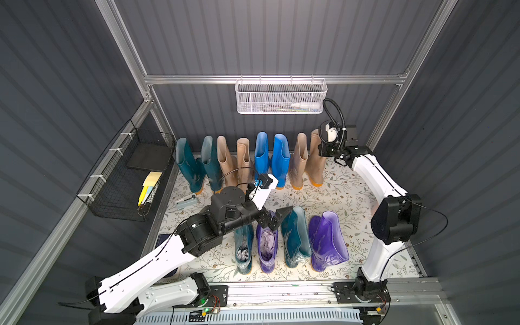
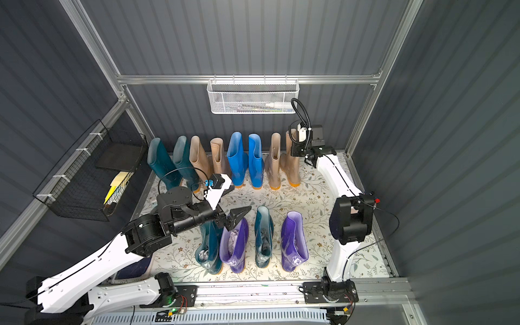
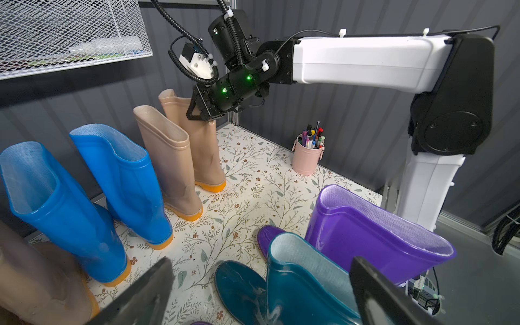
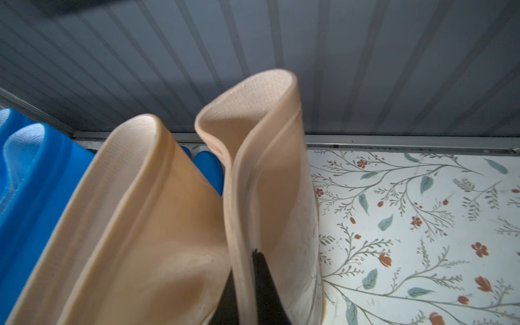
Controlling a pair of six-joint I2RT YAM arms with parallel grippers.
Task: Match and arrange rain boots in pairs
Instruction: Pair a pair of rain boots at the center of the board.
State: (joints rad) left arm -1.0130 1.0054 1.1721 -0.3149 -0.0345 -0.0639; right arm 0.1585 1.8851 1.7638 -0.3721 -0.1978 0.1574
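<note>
Several rain boots line the back wall in both top views: two dark teal [image 1: 194, 166], two beige [image 1: 233, 160], two bright blue [image 1: 271, 157] and two more beige. My right gripper [image 1: 320, 149] is shut on the top rim of the rightmost beige boot [image 1: 316, 166], and the right wrist view shows that boot's wall [image 4: 270, 140] pinched between the jaws of the right gripper [image 4: 244, 292]. The front row reads teal [image 1: 243, 250], purple [image 1: 267, 250], teal [image 1: 295, 239], purple [image 1: 326, 242]. My left gripper [image 1: 274, 218] hovers open over the front purple and teal boots, holding nothing.
A white mesh basket [image 1: 281, 97] hangs on the back rail. A black wire basket [image 1: 126, 174] hangs on the left wall. A pink cup of pens [image 3: 308, 157] stands by the right wall. A small grey stapler [image 1: 185, 201] lies on the floral mat [image 1: 337, 191].
</note>
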